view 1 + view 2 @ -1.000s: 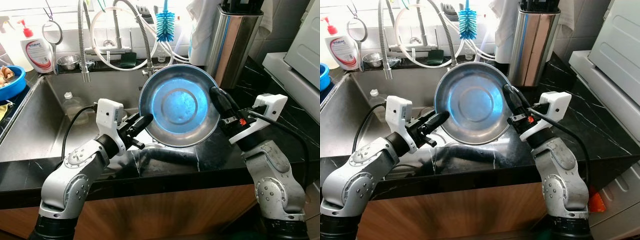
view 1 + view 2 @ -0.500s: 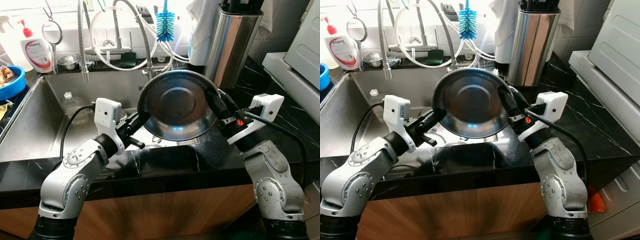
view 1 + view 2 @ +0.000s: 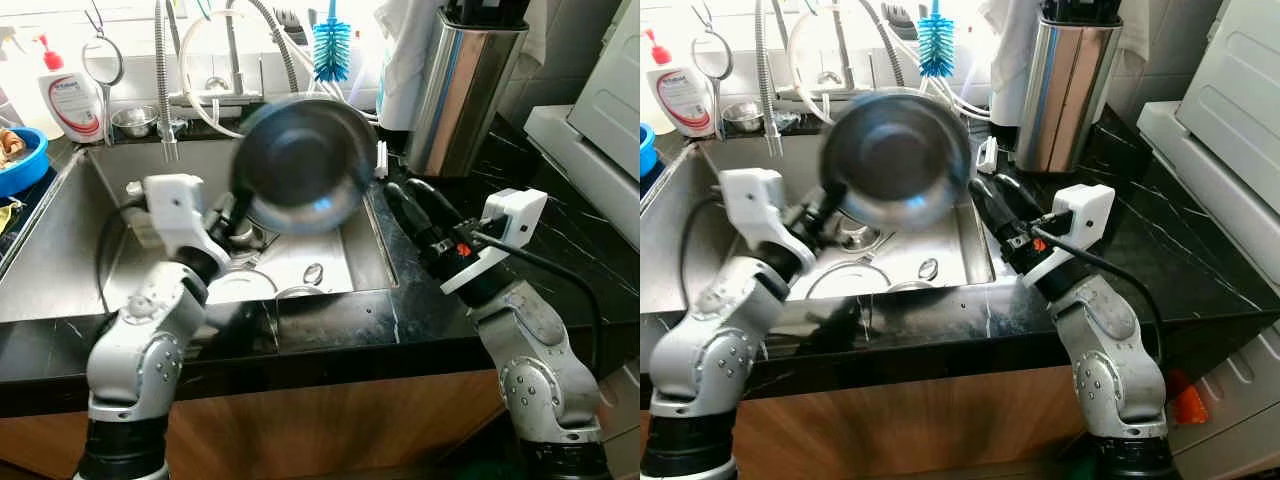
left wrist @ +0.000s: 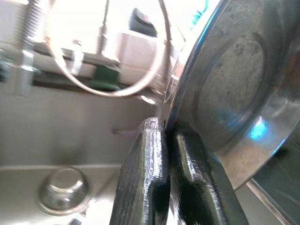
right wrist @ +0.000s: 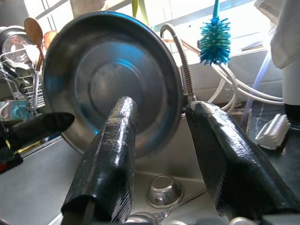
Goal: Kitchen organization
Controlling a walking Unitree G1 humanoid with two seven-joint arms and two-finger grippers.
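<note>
A large steel bowl [image 3: 300,165], blurred by motion, hangs tilted over the sink [image 3: 60,300], its hollow side facing me. My left gripper [image 4: 166,129] is shut on the bowl's rim [image 4: 187,79], and in the left eye view it [image 3: 232,215] sits at the bowl's lower left edge. My right gripper [image 3: 415,210] is open above the counter's edge to the right of the bowl, apart from it. In the right wrist view the bowl [image 5: 79,79] lies beyond the spread fingers [image 5: 110,159].
In the sink lie a white plate [image 3: 245,285], a small steel bowl [image 3: 295,293] and a spoon [image 3: 313,272]. A tall steel canister [image 3: 465,85] stands at the back right. A blue brush [image 3: 330,50], hoses, a soap bottle [image 3: 75,95] and a blue bowl [image 3: 20,165] line the back and left.
My right gripper has let go of the bowl and moved slightly left. The left arm has swung the bowl to the left and further over the sink.
</note>
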